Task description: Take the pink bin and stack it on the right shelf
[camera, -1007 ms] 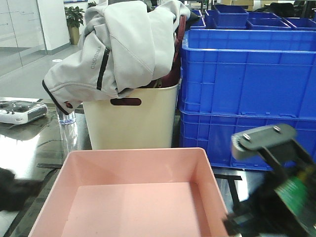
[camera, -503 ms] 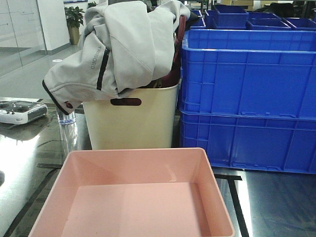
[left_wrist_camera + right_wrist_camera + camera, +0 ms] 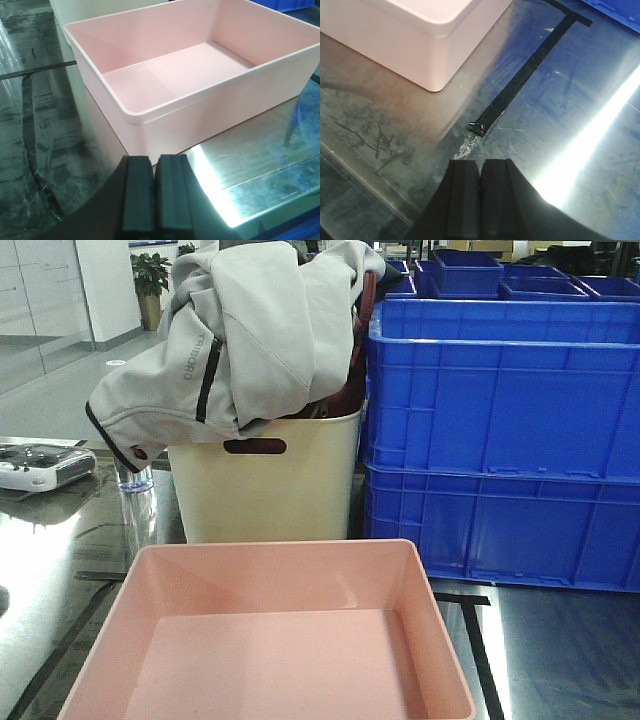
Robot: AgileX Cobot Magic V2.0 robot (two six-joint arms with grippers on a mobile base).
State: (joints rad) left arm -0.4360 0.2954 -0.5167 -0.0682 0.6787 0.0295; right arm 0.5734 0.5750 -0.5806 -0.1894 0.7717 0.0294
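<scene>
**Both grippers closed and empty near the pink bin**

The left gripper point(image 3: 154, 195) has its black jaws pressed together, holding nothing. Just ahead of them stands the large pale-pink rectangular plastic bin point(image 3: 165, 85), empty, on the scratched, shiny steel shelf top point(image 3: 40, 125).

The right gripper point(image 3: 479, 195) is also closed and empty. The bin's rounded corner point(image 3: 427, 47) lies ahead and left of these jaws; a strip of black tape point(image 3: 520, 80), perhaps peeling at its near end, runs ahead of them.
</scene>
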